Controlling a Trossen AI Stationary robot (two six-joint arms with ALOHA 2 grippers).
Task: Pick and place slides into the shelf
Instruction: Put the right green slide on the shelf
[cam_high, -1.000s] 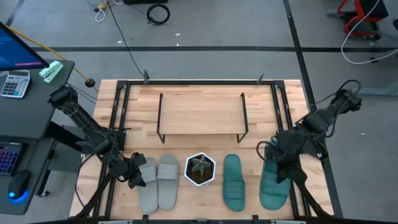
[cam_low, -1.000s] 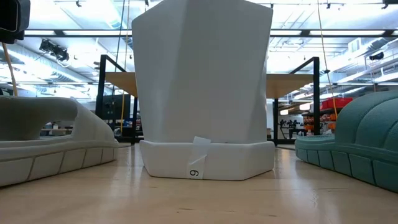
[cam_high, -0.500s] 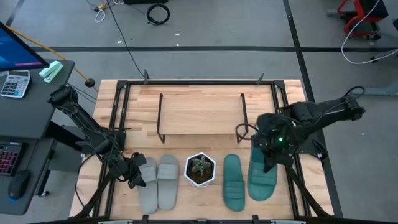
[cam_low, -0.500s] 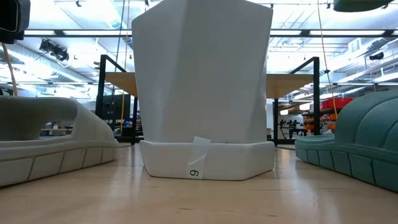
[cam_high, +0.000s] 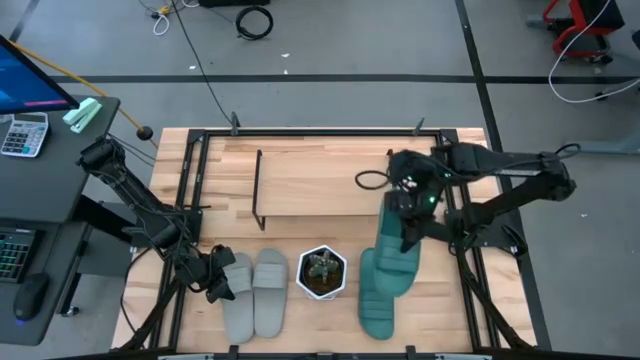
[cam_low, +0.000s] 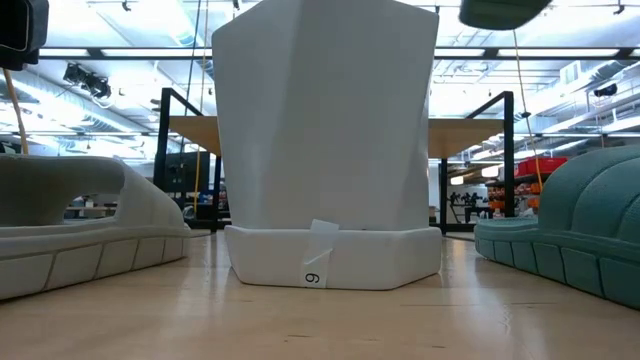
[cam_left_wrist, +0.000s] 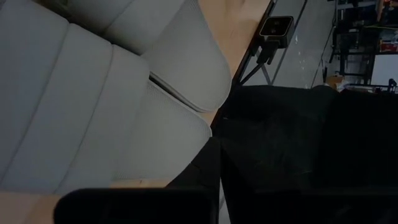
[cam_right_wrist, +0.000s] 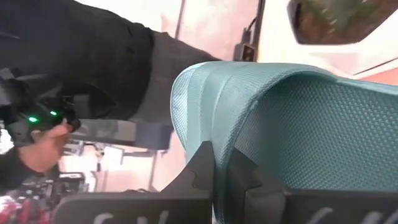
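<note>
Right gripper (cam_high: 405, 222) is clamped on a teal slide (cam_high: 393, 262), pinching the strap edge, fingers (cam_right_wrist: 214, 177) together on the thin rim. The slide hangs in the air at the shelf's (cam_high: 325, 185) front right corner, heel end toward the right side frame, toe trailing over the second teal slide (cam_high: 376, 300), which lies on the table in front of the shelf.

Risks as I see them:
- Grip is on one edge of a soft strap. The slide can swing or peel out mid-carry; it would likely drop onto the teal one below or clip the plant pot (cam_high: 321, 272), just in front of the shelf's middle.
- The dangling sole could catch the shelf's right side frame on the way in and shove the rack.
- The slide hangs slanted to the shelf, so without a turn it lands crooked and eats room needed for four.

Left gripper (cam_high: 218, 283) sits well in front of the shelf's left corner, closed tight against the outer grey slide (cam_high: 238, 294); can't tell if it actually has the strap. The other grey slide (cam_high: 270, 290) touches its mate, so a lift may drag it.
</note>
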